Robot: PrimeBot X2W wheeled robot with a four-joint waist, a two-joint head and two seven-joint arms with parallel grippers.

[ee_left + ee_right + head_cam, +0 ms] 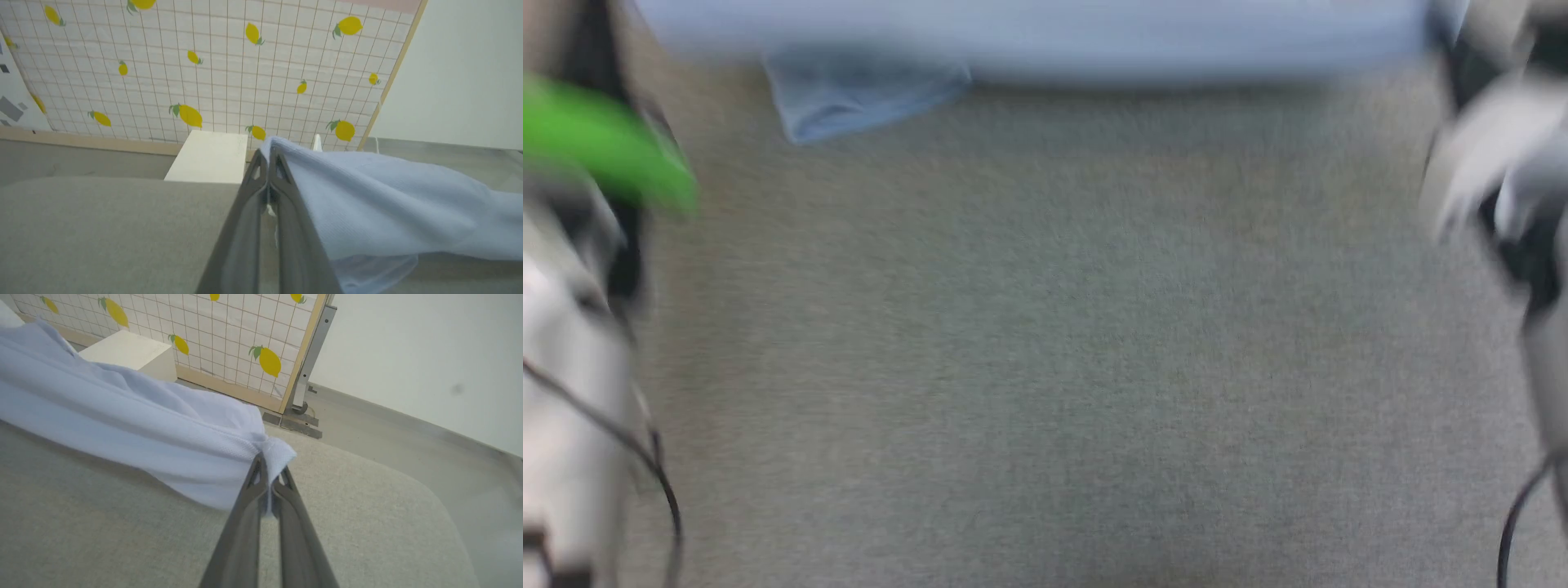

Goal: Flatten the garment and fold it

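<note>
The garment (1045,41) hangs stretched as a pale blue band across the far top of the head view, above the grey padded surface (1045,367); one loose flap, probably a sleeve (858,98), droops from its underside towards the left. The head view is smeared, so whether that flap touches the surface I cannot say. The left gripper (269,153) is clenched on one bunched corner of the cloth, which drapes away over its right finger; the right gripper (269,461) is likewise clamped on the opposite corner, a small tuft of fabric poking out past its tips. Beyond the surface stand a white box (208,157) and a lemon-patterned panel (245,61), well clear of the work.

The step in hand looks like spreading the shirt flat before any fold. To do it well, both pinches should stay firm and level, with the two arms far enough apart that the span stays taut without straining the knit; the hanging edge should meet the surface first, then the held edge should be drawn along and lowered so the cloth unrolls smoothly. The drooping flap is the risk; it could tuck under the body and leave a lump. Release should wait until the whole panel lies down.
</note>
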